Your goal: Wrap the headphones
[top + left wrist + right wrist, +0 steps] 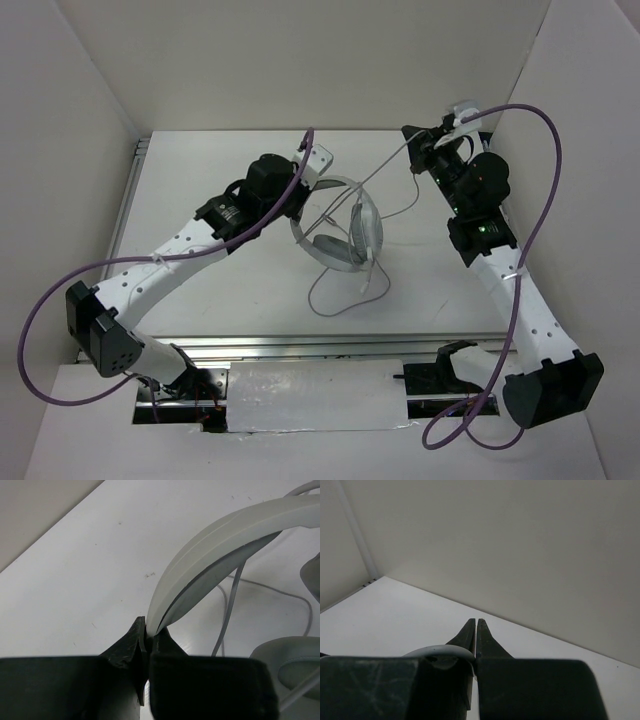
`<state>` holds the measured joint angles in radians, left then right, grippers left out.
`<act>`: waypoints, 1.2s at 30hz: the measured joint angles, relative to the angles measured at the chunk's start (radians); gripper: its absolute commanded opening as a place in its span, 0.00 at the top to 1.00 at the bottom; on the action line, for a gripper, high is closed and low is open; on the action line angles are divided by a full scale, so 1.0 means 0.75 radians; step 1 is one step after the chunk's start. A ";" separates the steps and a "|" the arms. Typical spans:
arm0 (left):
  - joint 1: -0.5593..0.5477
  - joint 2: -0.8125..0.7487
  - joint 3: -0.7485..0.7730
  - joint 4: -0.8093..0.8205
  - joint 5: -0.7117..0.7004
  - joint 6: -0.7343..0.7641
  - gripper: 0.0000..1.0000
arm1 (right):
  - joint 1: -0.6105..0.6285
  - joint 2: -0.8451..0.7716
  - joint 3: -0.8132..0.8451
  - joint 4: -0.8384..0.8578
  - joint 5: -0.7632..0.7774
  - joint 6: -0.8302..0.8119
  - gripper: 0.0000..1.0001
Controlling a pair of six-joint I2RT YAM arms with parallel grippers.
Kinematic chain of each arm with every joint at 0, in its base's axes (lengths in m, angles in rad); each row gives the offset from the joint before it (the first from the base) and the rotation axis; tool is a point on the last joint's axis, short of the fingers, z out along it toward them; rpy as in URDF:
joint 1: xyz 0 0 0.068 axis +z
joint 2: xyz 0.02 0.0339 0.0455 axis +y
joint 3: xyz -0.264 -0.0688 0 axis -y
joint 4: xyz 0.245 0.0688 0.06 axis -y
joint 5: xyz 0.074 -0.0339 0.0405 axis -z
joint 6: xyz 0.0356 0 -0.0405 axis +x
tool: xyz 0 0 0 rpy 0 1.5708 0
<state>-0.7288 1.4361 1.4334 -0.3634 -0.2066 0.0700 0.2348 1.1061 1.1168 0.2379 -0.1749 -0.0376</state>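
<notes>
Headphones point(345, 235) sitting mid-table, headband point(210, 555) arching upward, ear cup point(335, 252) hanging at the near side; cannot tell whether the cup is resting on the table point(230, 300) or just above it

Left gripper point(148, 630): jaws clenched on the middle of the headband, biting its thin edge, and propping the headset upright from the left

Right gripper point(476, 626): jaws pressed almost together and pinching the thin grey cable point(378, 168), which is entering them from the side in the wrist view. This gripper is standing at the far right of the table, well apart from the headset

Cable is running in a straight, taut-looking line from the right jaws down toward the headband. The remainder is lying in a loose loop point(335, 295) on the table just near of the ear cup. Cable already passing around the band

Step in hand, as judged: cable drawn out, winding under way

Next move is likely calling for:
- right arm carrying the pinched cable around the headband in a circling path
- left grip staying firm so the headset is not swinging under the pull
- tension kept light enough that the cable is not slipping from the jaws
- slack loop feeding in without snagging the ear cup
</notes>
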 measured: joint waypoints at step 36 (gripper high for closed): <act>-0.003 -0.053 0.447 -0.175 0.019 -0.038 1.00 | 0.017 0.749 -0.006 0.518 -0.871 0.449 0.55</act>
<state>-0.7311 1.3960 1.7687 -0.4946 -0.1921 0.0414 0.2478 1.6676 1.1126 0.6266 -0.8284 0.2993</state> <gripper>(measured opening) 0.114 0.384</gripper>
